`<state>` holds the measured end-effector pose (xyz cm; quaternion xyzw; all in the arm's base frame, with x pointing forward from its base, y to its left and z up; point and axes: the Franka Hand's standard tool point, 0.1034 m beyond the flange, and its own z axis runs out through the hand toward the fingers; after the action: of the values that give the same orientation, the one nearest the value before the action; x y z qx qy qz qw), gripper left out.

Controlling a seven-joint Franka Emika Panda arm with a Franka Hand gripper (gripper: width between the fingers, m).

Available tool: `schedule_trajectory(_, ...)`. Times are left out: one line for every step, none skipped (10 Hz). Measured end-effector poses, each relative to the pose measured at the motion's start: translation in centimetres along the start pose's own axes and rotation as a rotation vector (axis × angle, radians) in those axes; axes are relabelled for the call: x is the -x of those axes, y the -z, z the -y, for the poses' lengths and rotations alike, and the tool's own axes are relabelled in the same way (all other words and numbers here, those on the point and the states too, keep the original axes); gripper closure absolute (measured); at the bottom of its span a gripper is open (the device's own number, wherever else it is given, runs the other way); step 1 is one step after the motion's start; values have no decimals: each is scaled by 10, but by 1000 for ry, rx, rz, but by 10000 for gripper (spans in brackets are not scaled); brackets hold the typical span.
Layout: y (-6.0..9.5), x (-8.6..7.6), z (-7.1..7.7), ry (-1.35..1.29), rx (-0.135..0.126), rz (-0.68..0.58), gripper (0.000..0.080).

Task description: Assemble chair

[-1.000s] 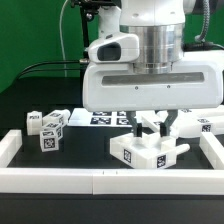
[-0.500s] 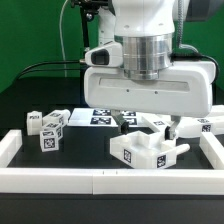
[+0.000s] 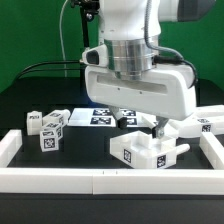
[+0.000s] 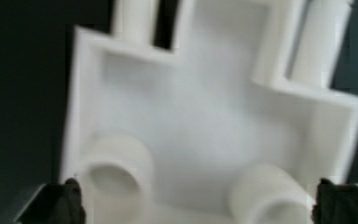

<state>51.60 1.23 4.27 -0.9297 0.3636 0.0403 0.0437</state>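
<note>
Compared with a second ago, the arm has lowered and slid toward the exterior view's left. Its broad white housing still sits over the chair [image 3: 148, 152]. The gripper [image 3: 141, 124] was then narrowed around the upright part of that half-built piece. It now stands wide open and holds nothing. In the wrist view the two dark fingertips [image 4: 60, 200] sit at the far edges, with the chair's white panel [image 4: 194, 110] and its two round bosses filling the space beyond them.

The chair has not moved. It rests on the black surface [image 3: 85, 150] just behind the front border rail [image 3: 100, 181], toward the exterior view's right, with a tag on its near face. A long tagged piece [image 3: 205, 123] by the right rail shows more fully now.

Three small tagged blocks [image 3: 47, 128] are clustered toward the exterior view's left, well apart from the chair. The marker board [image 3: 100, 117] lies flat behind them, partly under the arm. White rails frame the surface on three sides. A green backdrop [image 3: 30, 30] hangs behind, and a dark cable [image 3: 50, 66] runs across it.
</note>
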Motion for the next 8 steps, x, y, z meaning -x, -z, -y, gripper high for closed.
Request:
schedule_trajectory(-1, -5, -4, 10, -8, -19, 150)
schedule_trajectory(-7, -6, -6, -14, -15, -27, 150)
schedule_trajectory(-14, 4, 0, -16, -17, -34, 150)
schedule_trajectory(-25, 18, -2, 0, -13, -52, 150)
schedule_trajectory(-33, 20, -4, 3, -3, -46, 150)
schedule_trajectory(-37, 17, -1, 6, -2, -47, 150)
schedule_trajectory(-39, 18, 5, 16, -2, -48, 150)
schedule_trajectory(-39, 18, 5, 21, -2, -48, 150)
